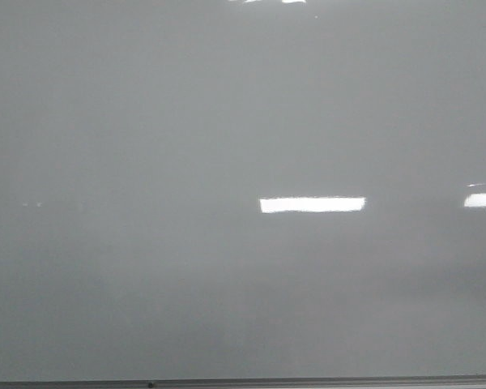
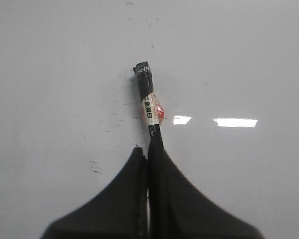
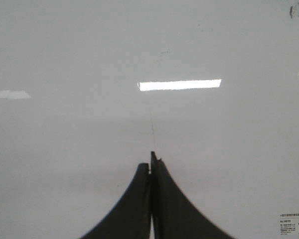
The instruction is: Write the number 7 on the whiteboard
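Fingers (image 2: 150, 149) of left arm clamp black labelled marker pen (image 2: 149, 102), tip towards glossy pale-grey whiteboard (image 1: 146, 121), ready to write; right fingers (image 3: 157, 167) together, empty.

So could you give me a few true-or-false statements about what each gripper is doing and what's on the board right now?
1. The left gripper is shut on a black marker pen with a white and red label. True.
2. The right gripper holds a second marker. False: its fingers are shut together with nothing between them.
3. A finished black hand-drawn 7 shows on the large glossy pale grey whiteboard in the front view. False: only bright light reflections show there.
4. The marker stands out beyond the left fingertips. True.
5. In the left wrist view, small dark specks mark the board near the marker. True.
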`<state>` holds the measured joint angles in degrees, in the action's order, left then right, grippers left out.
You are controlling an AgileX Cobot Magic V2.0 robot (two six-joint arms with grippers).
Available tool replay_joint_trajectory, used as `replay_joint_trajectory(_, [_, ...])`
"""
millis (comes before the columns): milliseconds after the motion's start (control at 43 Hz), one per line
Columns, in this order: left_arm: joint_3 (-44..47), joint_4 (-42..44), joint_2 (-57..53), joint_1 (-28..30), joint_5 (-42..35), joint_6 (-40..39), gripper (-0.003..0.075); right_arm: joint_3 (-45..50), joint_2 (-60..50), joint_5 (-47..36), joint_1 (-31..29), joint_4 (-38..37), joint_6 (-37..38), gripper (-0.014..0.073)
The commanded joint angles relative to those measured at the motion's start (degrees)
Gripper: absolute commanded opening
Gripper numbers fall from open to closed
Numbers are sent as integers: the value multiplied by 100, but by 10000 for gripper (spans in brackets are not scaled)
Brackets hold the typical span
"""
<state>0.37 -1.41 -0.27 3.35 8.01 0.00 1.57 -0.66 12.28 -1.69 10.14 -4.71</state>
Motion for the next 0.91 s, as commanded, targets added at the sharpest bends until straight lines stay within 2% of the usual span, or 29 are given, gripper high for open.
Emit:
replay_joint_trajectory(0, [17, -35, -79, 10, -668, 0, -20, -33, -100, -656, 4, -41, -18, -68])
replay_joint_trajectory(140, [-82, -35, -79, 10, -1746, 0, -20, -239, -100, -930, 4, 118, -18, -68])
replay_joint_trajectory(233, [-450, -35, -79, 10, -1908, 0, -20, -671, -100, -821, 4, 233, -18, -68])
replay_joint_trajectory(349, [-1205, -35, 63, 10, -1355, 0, -20, -1369, -1, -280, 4, 290, -18, -64])
replay_joint_trajectory(488, [-2129, -35, 628, 10, -304, 0, -20, -2265, 566, 522, 4, 290, -18, -64])
replay_joint_trajectory(605, [-2656, 284, 1394, 10, 223, 0, -20, -2767, 1263, 677, 4, 305, -18, -64])
replay_joint_trajectory(721, [-2866, 462, 2046, 10, 299, 0, -20, -2984, 1787, 647, 4, 305, -18, -64])
replay_joint_trajectory(884, [-2878, 462, 2534, 10, 127, 0, -18, -2998, 1992, 681, 4, 305, -18, -66])
